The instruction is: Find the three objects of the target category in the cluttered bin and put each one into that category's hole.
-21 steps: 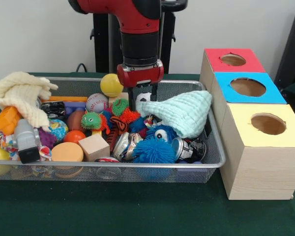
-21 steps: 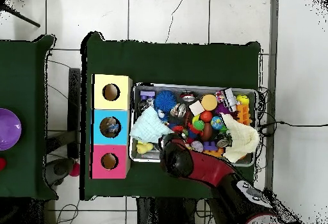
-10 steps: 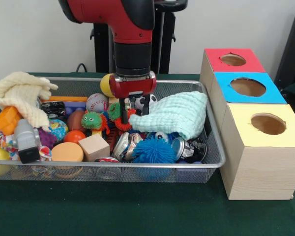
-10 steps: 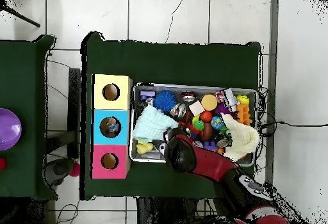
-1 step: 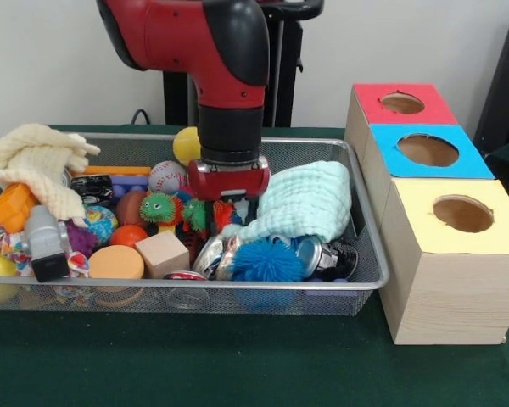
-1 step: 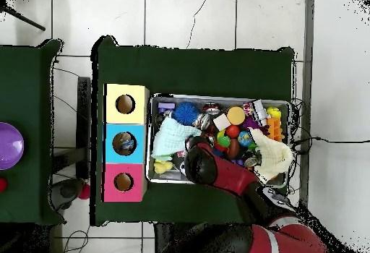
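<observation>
Bin (image 5: 369, 254) of wire mesh sits on the green table (image 5: 237, 365), beside three boxes: red (image 5: 403, 102), blue (image 5: 428, 151), yellow (image 5: 458, 212). Arm (image 5: 225, 76) reaches down mid-bin. Mint cloth (image 5: 310, 199) lies just beside the gripper (image 5: 229, 212); finger spread cannot be told among spiky toys. Blue spiky ball (image 5: 265, 261) at front.

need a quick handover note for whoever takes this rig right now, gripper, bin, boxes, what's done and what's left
Gripper: low in the middle of the wire bin, down among the toys; fingers hidden, so open or shut cannot be told.
Mint cloth lies right beside it, spiky blue ball in front.
Red box, blue box and yellow box stand in a row beside the bin; overhead, something seems to lie in the blue hole, the others look empty.
Nothing visibly in transit. Left: pick and drop the target objects.
</observation>
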Available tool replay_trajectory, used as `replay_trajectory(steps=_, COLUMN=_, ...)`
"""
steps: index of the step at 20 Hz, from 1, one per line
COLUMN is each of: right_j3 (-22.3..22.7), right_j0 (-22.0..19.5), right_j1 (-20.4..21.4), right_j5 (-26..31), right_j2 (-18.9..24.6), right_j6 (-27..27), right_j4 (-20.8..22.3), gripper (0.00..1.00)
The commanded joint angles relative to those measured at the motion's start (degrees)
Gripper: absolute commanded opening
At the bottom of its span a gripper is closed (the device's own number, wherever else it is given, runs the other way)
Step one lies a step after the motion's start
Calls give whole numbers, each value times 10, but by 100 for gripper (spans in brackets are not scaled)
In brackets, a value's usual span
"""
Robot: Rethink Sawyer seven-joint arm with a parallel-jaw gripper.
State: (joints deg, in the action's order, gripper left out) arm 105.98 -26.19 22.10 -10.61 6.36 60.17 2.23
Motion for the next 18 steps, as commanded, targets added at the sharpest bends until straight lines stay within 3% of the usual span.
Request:
replay_trajectory(steps=1, right_j3=-108, right_j0=7, right_j1=-101, right_j5=-19, right_j2=1, right_j6=129, right_j4=-37, gripper=100)
replay_trajectory(steps=4, right_j3=-119, right_j0=10, right_j1=-107, right_j5=2, right_j2=-4, right_j6=120, right_j4=-38, gripper=100)
replay_trajectory(steps=9, right_j3=-137, right_j0=19, right_j1=-102, right_j5=114, right_j2=-13, right_j6=84, right_j4=-40, gripper=100)
replay_trajectory(steps=10, right_j3=-138, right_j0=17, right_j1=-101, right_j5=138, right_j2=-10, right_j6=82, right_j4=-43, gripper=0)
replay_trajectory(steps=14, right_j3=-106, right_j0=-10, right_j1=-76, right_j5=214, right_j2=34, right_j6=92, right_j4=-48, gripper=0)
replay_trajectory(steps=16, right_j3=-67, right_j0=-42, right_j1=-63, right_j5=256, right_j2=81, right_j6=104, right_j4=-62, gripper=0)
replay_trajectory(steps=18, right_j3=-15, right_j0=-98, right_j1=-58, right_j5=267, right_j2=167, right_j6=109, right_j4=-74, gripper=0)
